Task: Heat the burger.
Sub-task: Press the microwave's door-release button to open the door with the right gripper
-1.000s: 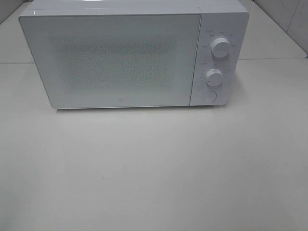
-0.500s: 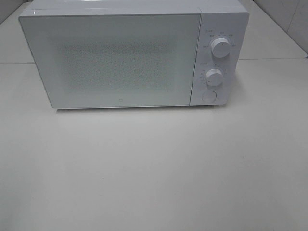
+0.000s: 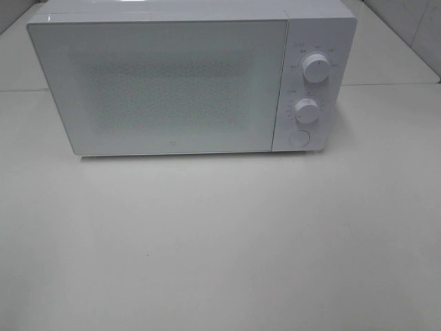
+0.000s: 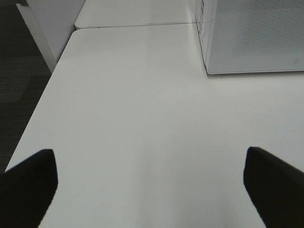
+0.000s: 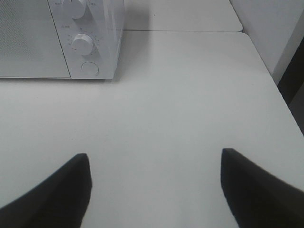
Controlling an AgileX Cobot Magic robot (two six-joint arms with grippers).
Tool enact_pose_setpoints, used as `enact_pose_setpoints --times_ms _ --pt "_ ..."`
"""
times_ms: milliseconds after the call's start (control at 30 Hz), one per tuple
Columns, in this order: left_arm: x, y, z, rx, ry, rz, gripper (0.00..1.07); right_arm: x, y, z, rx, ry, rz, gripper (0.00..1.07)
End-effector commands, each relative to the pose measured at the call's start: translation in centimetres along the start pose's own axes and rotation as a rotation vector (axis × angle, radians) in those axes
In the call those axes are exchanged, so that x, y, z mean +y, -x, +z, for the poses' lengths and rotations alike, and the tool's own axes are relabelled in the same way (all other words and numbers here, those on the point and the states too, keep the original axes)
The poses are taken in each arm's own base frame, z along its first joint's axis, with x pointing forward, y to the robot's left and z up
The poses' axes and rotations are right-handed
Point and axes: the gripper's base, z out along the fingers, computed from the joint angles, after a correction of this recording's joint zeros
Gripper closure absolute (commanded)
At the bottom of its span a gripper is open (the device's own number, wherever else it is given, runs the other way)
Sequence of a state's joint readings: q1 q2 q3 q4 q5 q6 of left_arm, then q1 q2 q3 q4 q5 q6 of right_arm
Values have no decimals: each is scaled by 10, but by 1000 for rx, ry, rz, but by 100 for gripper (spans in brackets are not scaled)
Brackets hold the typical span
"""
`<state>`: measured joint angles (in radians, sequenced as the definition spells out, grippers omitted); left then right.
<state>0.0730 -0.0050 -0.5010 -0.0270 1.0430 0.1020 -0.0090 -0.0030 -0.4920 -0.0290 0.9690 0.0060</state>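
A white microwave (image 3: 186, 76) stands at the back of the table with its door shut; it also shows in the left wrist view (image 4: 251, 35) and the right wrist view (image 5: 61, 38). It has two knobs, the upper knob (image 3: 316, 68) and the lower knob (image 3: 306, 110), and a round button (image 3: 298, 138). The burger is not in view. My left gripper (image 4: 149, 190) is open and empty over bare table left of the microwave. My right gripper (image 5: 154, 190) is open and empty over bare table right of it. Neither gripper shows in the exterior high view.
The white table (image 3: 220, 241) stretches in front of the microwave. Its left edge (image 4: 42, 99) drops to a dark floor. Its right edge (image 5: 266, 71) lies near a white wall. A seam (image 3: 386, 85) runs across the table beside the microwave.
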Motion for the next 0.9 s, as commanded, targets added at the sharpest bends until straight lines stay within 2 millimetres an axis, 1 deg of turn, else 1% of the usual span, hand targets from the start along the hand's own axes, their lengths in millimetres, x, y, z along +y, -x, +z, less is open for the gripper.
enact_pose_setpoints --times_ms 33,67,100,133,167,200,233,267,300,333,367,400,433,467,500,533,567,600,633,667,700,733,767,800,833,867,900 --pt "0 -1 -2 -25 8 -4 6 0 7 -10 -103 -9 -3 33" --pt "0 -1 -2 -25 8 -4 6 0 7 -10 -103 -9 -3 33" --pt "0 -1 -2 -25 8 -4 6 0 12 -10 -129 -9 -3 33" --pt "0 -1 -2 -25 8 -4 6 0 22 -10 -178 -9 -4 35" --pt "0 -1 -2 -25 8 -4 6 0 22 -10 -178 -9 -4 35" --pt "0 -1 -2 -25 8 -4 6 0 27 -8 -194 -9 -11 37" --pt "0 -1 -2 -25 8 -4 6 0 35 -3 -219 -9 -12 41" --pt "0 -1 -2 -25 8 -4 6 0 35 -3 -219 -9 -12 41" --pt "0 -1 -2 -25 8 -4 6 0 39 0 -224 -8 -13 44" --pt "0 -1 -2 -25 8 -4 6 0 49 7 -267 -9 -27 53" --pt "0 -1 -2 -25 8 -4 6 0 49 7 -267 -9 -27 53" --pt "0 -1 -2 -25 8 -4 6 0 53 11 -291 -11 -43 59" --pt "0 -1 -2 -25 8 -4 6 1 60 21 -336 -17 -86 73" --pt "0 -1 -2 -25 8 -4 6 1 62 28 -361 -21 -112 82" --pt "0 -1 -2 -25 8 -4 6 1 62 28 -361 -21 -112 82" --pt "0 -1 -2 -25 8 -4 6 1 64 41 -399 -27 -143 97" --pt "0 -1 -2 -25 8 -4 6 1 64 41 -399 -27 -143 97" --pt "0 -1 -2 -25 8 -4 6 2 65 48 -416 -29 -153 106" --pt "0 -1 -2 -25 8 -4 6 2 64 62 -442 -28 -156 107" --pt "0 -1 -2 -25 8 -4 6 2 64 62 -442 -28 -156 107" --pt "0 -1 -2 -25 8 -4 6 3 64 69 -449 -27 -156 107" --pt "0 -1 -2 -25 8 -4 6 3 63 82 -459 -25 -155 107" --pt "0 -1 -2 -25 8 -4 6 3 63 82 -459 -25 -155 107" --pt "0 -1 -2 -25 8 -4 6 3 63 87 -464 -23 -150 107" --pt "0 -1 -2 -25 8 -4 6 4 62 101 -467 -14 -126 107" --pt "0 -1 -2 -25 8 -4 6 4 62 101 -467 -14 -126 107" --pt "0 -1 -2 -25 8 -4 6 4 62 108 -463 -9 -113 107"
